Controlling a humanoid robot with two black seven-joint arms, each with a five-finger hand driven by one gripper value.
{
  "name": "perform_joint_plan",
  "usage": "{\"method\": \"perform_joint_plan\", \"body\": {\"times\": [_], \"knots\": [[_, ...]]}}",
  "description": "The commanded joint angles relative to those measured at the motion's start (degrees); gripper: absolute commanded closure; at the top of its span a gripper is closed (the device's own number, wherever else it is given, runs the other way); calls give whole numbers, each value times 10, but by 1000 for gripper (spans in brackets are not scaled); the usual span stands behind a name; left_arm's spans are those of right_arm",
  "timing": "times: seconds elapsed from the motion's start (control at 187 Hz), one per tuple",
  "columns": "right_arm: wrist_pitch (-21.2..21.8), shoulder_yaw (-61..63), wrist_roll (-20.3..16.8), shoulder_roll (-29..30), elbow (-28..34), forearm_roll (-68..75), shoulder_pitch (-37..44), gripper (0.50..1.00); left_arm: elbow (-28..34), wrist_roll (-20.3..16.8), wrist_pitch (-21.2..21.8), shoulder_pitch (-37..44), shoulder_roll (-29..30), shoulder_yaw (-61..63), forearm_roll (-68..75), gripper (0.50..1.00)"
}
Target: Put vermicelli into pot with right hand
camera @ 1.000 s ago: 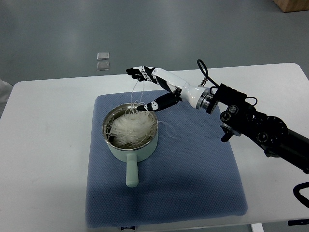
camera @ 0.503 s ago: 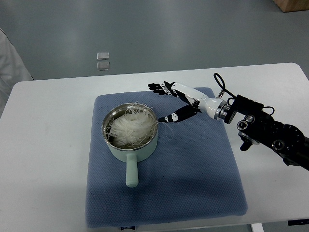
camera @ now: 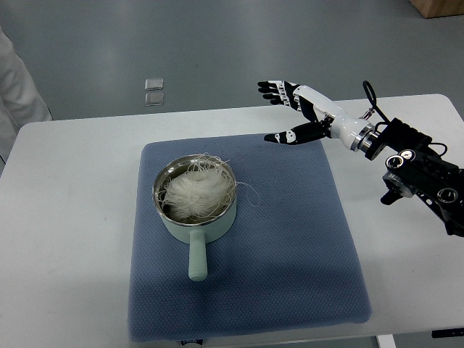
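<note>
A pale green pot (camera: 196, 210) with a short handle (camera: 196, 259) toward me stands on the left part of a blue mat (camera: 290, 239). A white tangle of vermicelli (camera: 197, 190) fills the pot, with a few strands hanging over the rim. My right hand (camera: 279, 112), white with black fingers, is open and empty, raised above the mat's far right edge, well to the right of the pot. Its arm (camera: 413, 170) comes in from the right edge. My left arm is out of view.
The mat lies on a white table (camera: 65, 217). A person's white sleeve (camera: 18, 80) shows at the left edge. Two small clear squares (camera: 154, 90) lie on the grey floor beyond the table.
My right hand has drawn back from the pot's rim, to the right, and no longer trails strands. The vermicelli stays in the pot. The person's sleeve has come further into view.
</note>
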Motion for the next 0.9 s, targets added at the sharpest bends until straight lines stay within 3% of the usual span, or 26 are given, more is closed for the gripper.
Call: {"method": "perform_joint_plan", "body": {"times": [0.0, 0.107, 0.433, 0.652, 0.807, 0.893], "knots": [[-11, 28, -1, 11, -9, 63, -4, 589, 0, 0, 0, 0, 0, 0, 0, 500], [-49, 39, -5, 33, -47, 162, -6, 589, 0, 0, 0, 0, 0, -2, 0, 500], [-90, 38, -12, 55, -89, 387, -6, 589, 0, -1, 0, 0, 0, -2, 0, 500], [-89, 7, -126, 63, -92, 396, -6, 589, 0, 0, 0, 0, 0, -2, 0, 500], [-77, 5, -122, 69, -94, 408, -6, 589, 0, 0, 0, 0, 0, -2, 0, 500], [-79, 13, -101, 80, -97, 408, -7, 589, 0, -1, 0, 0, 0, -2, 0, 500]]}}
